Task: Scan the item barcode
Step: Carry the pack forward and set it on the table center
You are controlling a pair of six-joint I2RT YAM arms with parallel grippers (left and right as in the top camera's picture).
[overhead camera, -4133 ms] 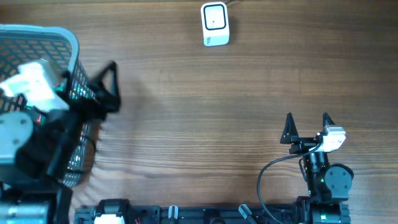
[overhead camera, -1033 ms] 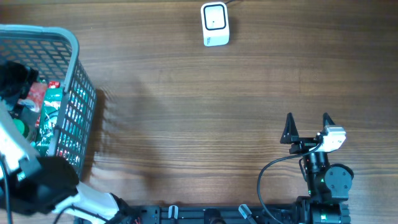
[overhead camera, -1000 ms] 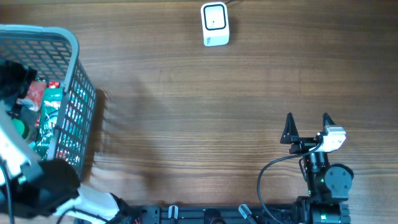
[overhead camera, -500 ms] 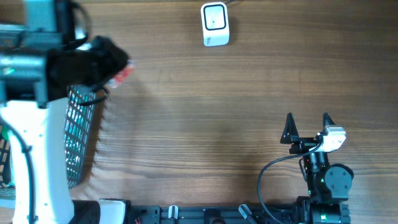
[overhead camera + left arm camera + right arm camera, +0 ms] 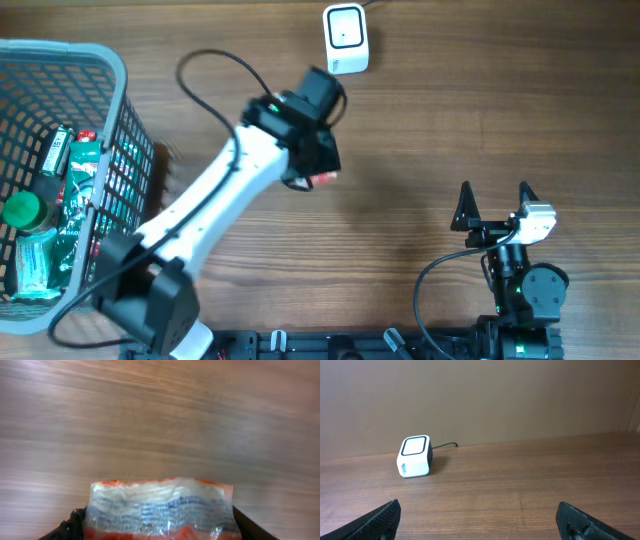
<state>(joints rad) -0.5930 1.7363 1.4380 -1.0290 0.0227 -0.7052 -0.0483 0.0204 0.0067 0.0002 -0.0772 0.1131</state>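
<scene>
Packet is gripped in the left claw, long axis across the jaws; the scanner lies near this claw on its far side, while the open right claw stands farther off

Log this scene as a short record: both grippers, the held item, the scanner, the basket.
left gripper: shut on packet, over the middle of the table, apart from the scanner
packet: clear, orange-edged, blue print; no barcode can be made out
scanner: white box with a cable, at the far edge
right gripper: open, empty, at the near edge
basket: far left, holding green packs
</scene>
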